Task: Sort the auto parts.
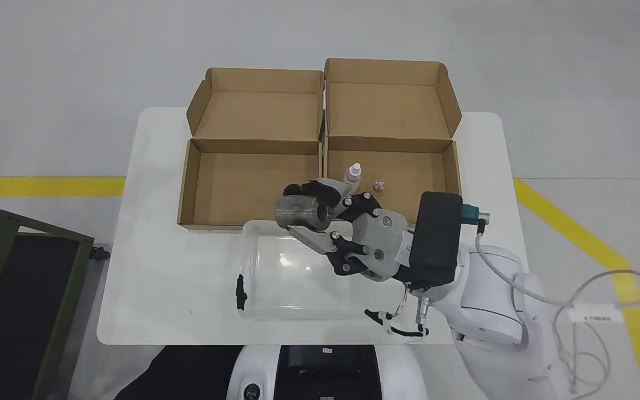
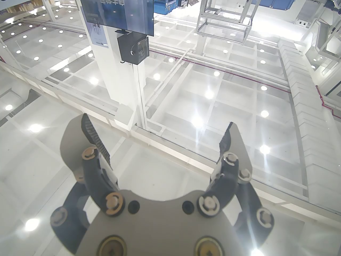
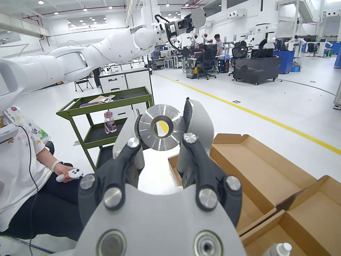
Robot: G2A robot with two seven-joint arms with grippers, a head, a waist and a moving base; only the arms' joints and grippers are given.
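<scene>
boxes (image 1: pixel 240 190): brown | table (image 1: pixel 160 270): white | ring (image 3: pixel 160 130): silver, radial lines | cart (image 3: pixel 106 105): green

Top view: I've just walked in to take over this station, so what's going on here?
The robot is sorting parts into two open cardboard boxes. Its right gripper is shut on a metal ring, held up near the boxes' front edge. A clear plastic bin sits on the table in front of them. The right-hand box already holds a small white bottle and a smaller piece beside it. The left gripper is open, holds nothing and points up at the ceiling.
</scene>
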